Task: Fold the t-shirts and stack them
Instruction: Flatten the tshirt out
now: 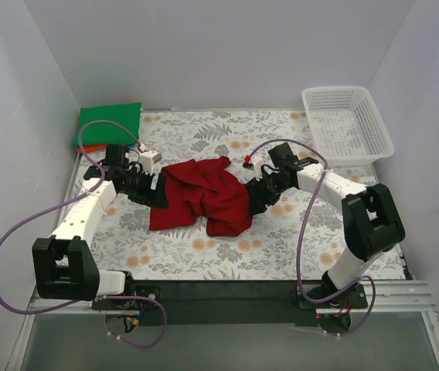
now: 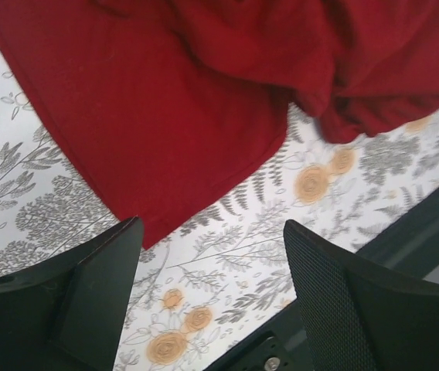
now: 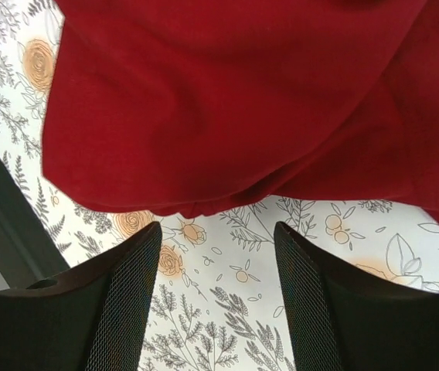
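A dark red t-shirt (image 1: 200, 195) lies crumpled in the middle of the flowered table. My left gripper (image 1: 158, 193) stands open at its left edge, and in the left wrist view the red cloth (image 2: 188, 100) lies just ahead of the open left gripper (image 2: 213, 236), nothing between the fingers. At the shirt's right edge my right gripper (image 1: 252, 197) is open. The right wrist view shows the red cloth (image 3: 235, 100) just beyond the empty right gripper (image 3: 218, 232). A folded green t-shirt (image 1: 110, 124) rests at the back left on an orange one (image 1: 76, 144).
A white lattice basket (image 1: 348, 124) stands at the back right corner. White walls enclose the table on three sides. A dark strip (image 1: 227, 294) runs along the near edge by the arm bases.
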Controlling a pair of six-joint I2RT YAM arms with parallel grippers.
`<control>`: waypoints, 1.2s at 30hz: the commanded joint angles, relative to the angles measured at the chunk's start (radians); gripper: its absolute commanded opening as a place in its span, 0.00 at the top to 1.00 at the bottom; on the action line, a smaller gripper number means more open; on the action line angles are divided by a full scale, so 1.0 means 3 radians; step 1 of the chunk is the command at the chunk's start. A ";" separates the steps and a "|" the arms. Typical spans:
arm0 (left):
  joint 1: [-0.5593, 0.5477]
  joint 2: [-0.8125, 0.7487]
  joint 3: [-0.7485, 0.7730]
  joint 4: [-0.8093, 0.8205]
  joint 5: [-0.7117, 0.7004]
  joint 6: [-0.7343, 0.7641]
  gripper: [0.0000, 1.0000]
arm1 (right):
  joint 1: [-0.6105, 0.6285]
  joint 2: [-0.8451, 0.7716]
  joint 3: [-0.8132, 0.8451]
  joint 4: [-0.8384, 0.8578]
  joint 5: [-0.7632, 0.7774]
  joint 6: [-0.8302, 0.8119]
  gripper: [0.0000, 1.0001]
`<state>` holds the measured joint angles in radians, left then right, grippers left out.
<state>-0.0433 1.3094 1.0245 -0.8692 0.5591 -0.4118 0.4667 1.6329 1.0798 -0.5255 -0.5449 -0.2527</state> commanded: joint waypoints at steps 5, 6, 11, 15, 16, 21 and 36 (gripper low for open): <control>-0.0213 0.0472 -0.0101 0.0596 -0.0946 -0.0110 0.38 | 0.0014 0.0390 -0.0015 0.0146 -0.0075 0.0045 0.32; -0.0234 0.0614 -0.0112 0.0622 -0.1019 -0.0125 0.39 | 0.0024 0.0432 -0.0020 0.0156 -0.0065 0.0035 0.32; -0.0474 0.0871 -0.0209 0.0836 -0.1692 -0.0243 0.34 | 0.0075 0.0595 -0.0035 0.0263 0.0088 0.0060 0.36; -0.0678 0.0999 -0.0311 0.0985 -0.2214 -0.0340 0.37 | 0.0075 0.0667 0.0036 0.0269 0.0292 0.0116 0.58; -0.0704 0.1029 -0.0326 0.1015 -0.2277 -0.0345 0.39 | 0.0075 0.0662 0.0057 0.0254 0.0313 0.0111 0.64; -0.0751 0.1173 -0.0398 0.1051 -0.2640 -0.0315 0.99 | -0.0001 0.0413 0.0215 0.0009 0.0344 -0.0016 0.99; -0.0111 0.0605 0.0476 0.0627 -0.2492 0.0427 1.00 | -0.1136 -0.0151 0.1023 -0.0606 0.0333 -0.0594 0.99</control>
<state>-0.0959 1.5112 1.1423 -0.6682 -0.1413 -0.3557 0.1383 1.5513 1.3479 -0.6582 -0.4767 -0.3862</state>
